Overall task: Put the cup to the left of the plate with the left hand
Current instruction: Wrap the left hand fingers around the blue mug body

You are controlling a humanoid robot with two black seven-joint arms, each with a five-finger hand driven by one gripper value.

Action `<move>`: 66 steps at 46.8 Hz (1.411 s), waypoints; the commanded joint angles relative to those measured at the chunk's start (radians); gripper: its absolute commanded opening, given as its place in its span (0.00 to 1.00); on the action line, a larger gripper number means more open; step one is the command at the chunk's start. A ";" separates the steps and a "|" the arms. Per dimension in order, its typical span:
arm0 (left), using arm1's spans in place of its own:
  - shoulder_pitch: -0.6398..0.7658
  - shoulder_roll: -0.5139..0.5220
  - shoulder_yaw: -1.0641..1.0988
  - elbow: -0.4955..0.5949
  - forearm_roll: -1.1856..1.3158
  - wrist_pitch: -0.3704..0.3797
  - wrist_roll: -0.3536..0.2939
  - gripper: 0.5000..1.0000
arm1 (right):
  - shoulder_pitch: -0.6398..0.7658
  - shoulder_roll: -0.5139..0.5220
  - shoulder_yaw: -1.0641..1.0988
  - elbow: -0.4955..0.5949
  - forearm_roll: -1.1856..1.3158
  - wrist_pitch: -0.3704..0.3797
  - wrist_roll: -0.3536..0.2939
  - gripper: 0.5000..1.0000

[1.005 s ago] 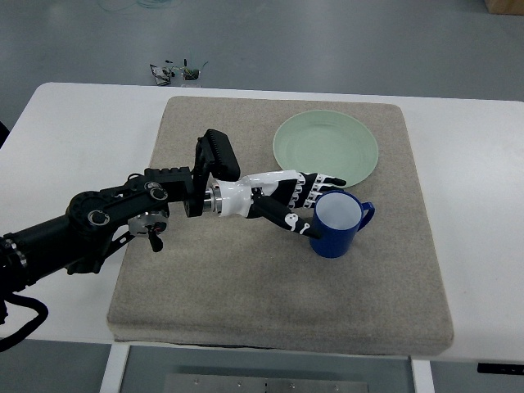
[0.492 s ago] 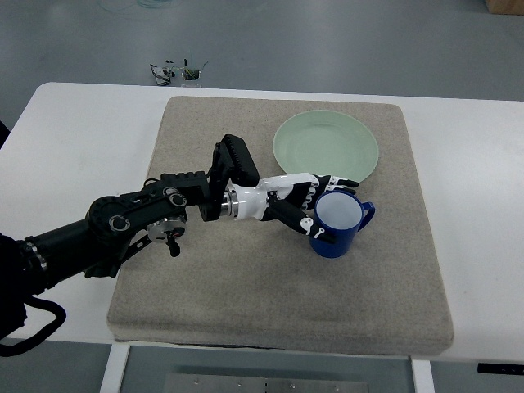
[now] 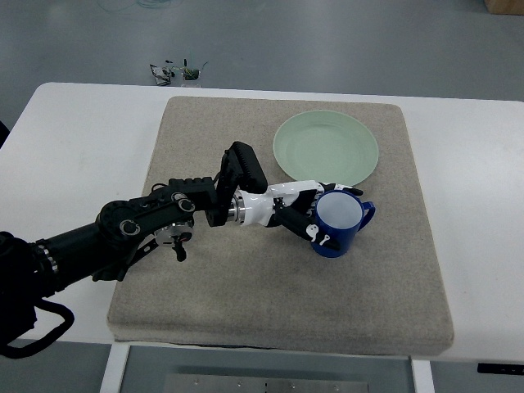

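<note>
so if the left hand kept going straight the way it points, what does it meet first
The blue cup: the left hand points right and its fingers already reach the cup's near side. Whether they touch it is unclear from above.

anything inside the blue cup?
The blue cup looks empty: pale inner wall, no contents visible. The left hand wraps its left side, covering that part of the outer wall.

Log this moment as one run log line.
left robot hand: closing around blue cup | cup: upright on mat, below green plate | placement: pending
</note>
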 commanded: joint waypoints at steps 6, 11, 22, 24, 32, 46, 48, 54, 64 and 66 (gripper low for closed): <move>0.000 -0.005 0.000 0.002 0.009 0.001 -0.001 0.89 | 0.000 0.000 0.000 0.000 0.000 0.000 0.000 0.87; 0.000 -0.007 -0.002 0.002 0.011 0.001 -0.001 0.85 | 0.000 0.000 0.000 0.000 0.000 0.000 0.000 0.87; 0.000 -0.010 -0.002 0.002 0.012 0.012 -0.001 0.60 | 0.000 0.000 0.000 0.000 0.000 -0.001 0.000 0.87; 0.000 -0.013 0.000 0.002 0.012 0.020 -0.001 0.56 | 0.000 0.000 0.000 0.000 0.000 0.000 0.000 0.87; 0.000 -0.017 -0.002 0.002 0.011 0.032 -0.001 0.41 | 0.000 0.000 0.000 0.000 0.000 0.000 0.000 0.87; 0.002 -0.017 0.000 0.002 0.011 0.040 -0.001 0.20 | 0.000 0.000 0.000 0.000 0.000 0.000 0.000 0.87; 0.002 -0.017 -0.002 0.002 0.011 0.040 -0.001 0.18 | 0.000 0.000 0.000 0.000 0.000 0.000 0.000 0.87; 0.002 -0.017 -0.003 0.002 0.011 0.043 -0.006 0.02 | 0.000 0.000 0.000 0.001 0.000 0.000 0.000 0.87; 0.003 -0.017 -0.017 -0.001 0.005 0.043 -0.018 0.00 | 0.000 0.000 0.000 0.001 0.000 0.000 0.000 0.87; 0.003 -0.017 -0.019 -0.001 0.003 0.044 -0.018 0.00 | 0.000 0.000 0.000 0.000 0.000 0.000 0.000 0.87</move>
